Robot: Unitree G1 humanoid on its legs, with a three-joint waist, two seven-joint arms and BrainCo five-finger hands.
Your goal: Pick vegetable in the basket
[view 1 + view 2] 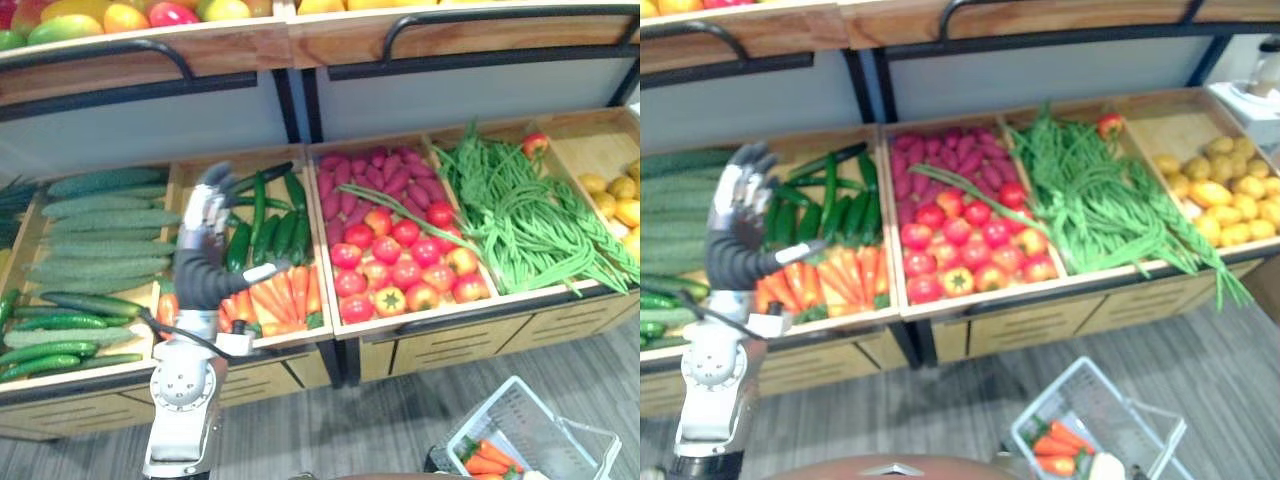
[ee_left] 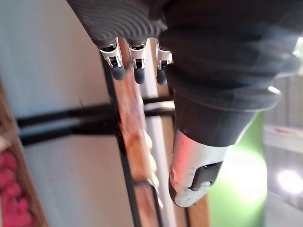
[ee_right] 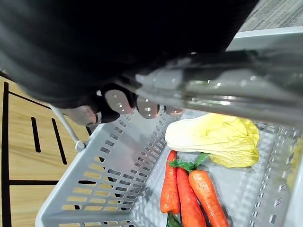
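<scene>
Grey floor under wooden produce stand. White mesh basket low at right, near floor. Inside basket: carrots, pale yellow cabbage just beside their green tops. Right hand curled round grey basket handle. Left hand raised before stand, fingers straight and spread apart, holding nothing, over divider between cucumbers and loose carrots. Zucchini behind loose carrots. Further right: tomatoes, green beans, potatoes.
</scene>
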